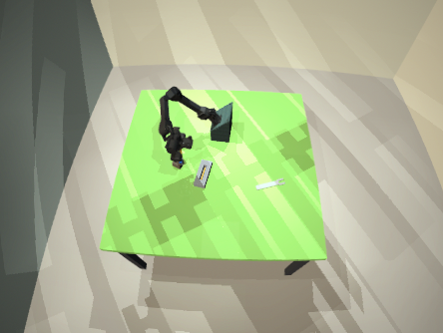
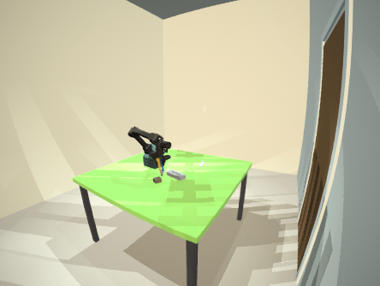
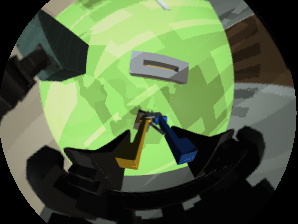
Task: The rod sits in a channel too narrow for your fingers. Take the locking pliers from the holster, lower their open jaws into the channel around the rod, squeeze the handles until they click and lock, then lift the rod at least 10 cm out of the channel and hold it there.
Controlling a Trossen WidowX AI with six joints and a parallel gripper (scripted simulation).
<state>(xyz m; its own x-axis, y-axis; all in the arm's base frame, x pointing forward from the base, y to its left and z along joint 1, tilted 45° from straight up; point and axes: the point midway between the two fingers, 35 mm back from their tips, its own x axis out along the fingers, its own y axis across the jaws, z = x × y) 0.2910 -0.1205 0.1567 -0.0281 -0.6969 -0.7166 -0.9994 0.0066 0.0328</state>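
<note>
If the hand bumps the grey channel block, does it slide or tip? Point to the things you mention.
More likely slide: the grey channel block (image 1: 200,182) (image 2: 181,176) (image 3: 155,74) lies flat, low and longer than tall. It looks rigid, with straight edges and no sag. The rod (image 1: 204,172) (image 3: 161,67) would probably travel with it, since the slot walls surround it.
</note>
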